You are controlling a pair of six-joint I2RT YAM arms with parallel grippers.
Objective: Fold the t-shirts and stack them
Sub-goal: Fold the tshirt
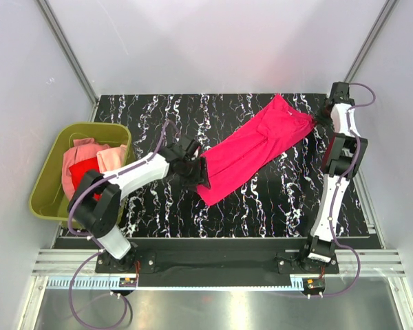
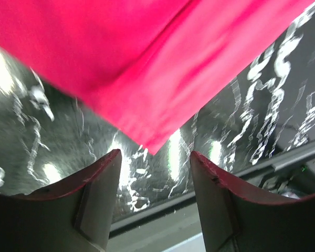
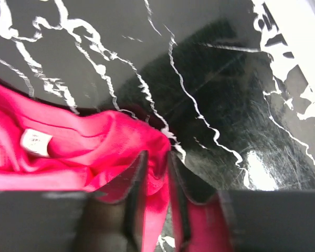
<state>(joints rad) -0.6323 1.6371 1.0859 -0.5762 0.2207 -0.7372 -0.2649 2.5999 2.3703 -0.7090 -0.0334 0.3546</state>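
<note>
2 robot arms spread a magenta t-shirt (image 1: 255, 148) on a marbled black table (image 1: 275, 203).

At 9 o'clock, an olive-green tub (image 1: 43, 199) holds salmon t-shirts (image 1: 111, 157) and a red t-shirt (image 1: 82, 172). The left gripper (image 2: 155, 157) stands open, the hem corner just ahead of it and unheld. The magenta t-shirt stretches from 7 to 1 o'clock. The right gripper (image 3: 158, 163) pinches its collar end. This looks like the laying-out step; the first fold calls for a firm hold on the hem.

We find left arm (image 1: 134, 172) bent low over bench (image 1: 261, 199), left end effector (image 2: 155, 157) spread wide, empty; right arm (image 1: 330, 196) stretched to far corner, right end effector (image 3: 157, 157) nearly closed, magenta t-shirt (image 3: 94, 142) between fingers (image 3: 115, 215).
</note>
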